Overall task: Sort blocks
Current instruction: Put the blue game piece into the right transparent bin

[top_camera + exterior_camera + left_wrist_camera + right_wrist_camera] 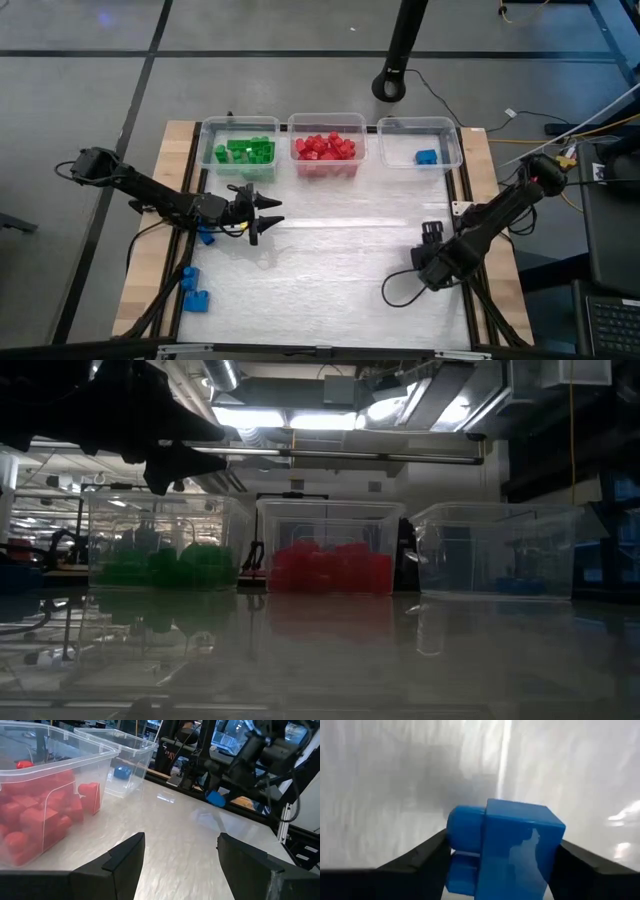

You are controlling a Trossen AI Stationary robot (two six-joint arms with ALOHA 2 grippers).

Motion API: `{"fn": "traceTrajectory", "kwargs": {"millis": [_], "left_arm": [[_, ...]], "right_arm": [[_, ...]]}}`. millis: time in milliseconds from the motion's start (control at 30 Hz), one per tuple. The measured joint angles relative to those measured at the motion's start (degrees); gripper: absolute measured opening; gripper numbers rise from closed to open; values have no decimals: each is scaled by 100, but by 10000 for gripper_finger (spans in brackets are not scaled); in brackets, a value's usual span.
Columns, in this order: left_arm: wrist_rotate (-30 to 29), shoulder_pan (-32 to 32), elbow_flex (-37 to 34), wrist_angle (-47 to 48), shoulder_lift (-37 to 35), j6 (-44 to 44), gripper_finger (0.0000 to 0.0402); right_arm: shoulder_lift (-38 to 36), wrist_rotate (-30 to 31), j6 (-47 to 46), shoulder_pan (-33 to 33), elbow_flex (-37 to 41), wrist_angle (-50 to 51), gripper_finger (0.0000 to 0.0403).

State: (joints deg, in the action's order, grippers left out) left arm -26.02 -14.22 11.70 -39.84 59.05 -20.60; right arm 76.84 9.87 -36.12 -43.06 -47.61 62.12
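Note:
Three clear bins stand in a row at the table's far edge. The left one holds green blocks, the middle one red blocks, and the right one a single blue block. Three more blue blocks lie on the table near its left edge. My left gripper is open and empty, hovering left of centre with its fingers pointing toward the right. My right gripper is on the right side of the table, shut on a blue block. My right gripper pinches the blue block between its two fingers, one finger on each of two opposite side faces. The round studs point sideways, toward one finger. The table surface shows behind the block; the block is clear of the table.
The white mat's middle between the two arms is bare. A wooden border runs along the table's left and right edges. Cables trail by the right arm. A dark stand base sits on the floor beyond the bins.

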Motion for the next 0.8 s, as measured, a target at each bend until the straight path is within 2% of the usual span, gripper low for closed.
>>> {"fn": "traceTrajectory", "kwargs": {"millis": [233,467,667,800], "left_arm": [[-2,0,0,-2,0,0,235],[-2,0,0,1,0,-34,235],[-2,0,0,10,0,-46,235],[0,-4,0,12,0,-46,235]], "right_arm": [[-7,1028,1605,1108,-1119,838,260],[-9,2776,2673,2813,-2104,1865,268],[-149,3384,4158,4373,-2411,1571,269],[-141,3760,5018,5142,-2409,1226,270]]}}
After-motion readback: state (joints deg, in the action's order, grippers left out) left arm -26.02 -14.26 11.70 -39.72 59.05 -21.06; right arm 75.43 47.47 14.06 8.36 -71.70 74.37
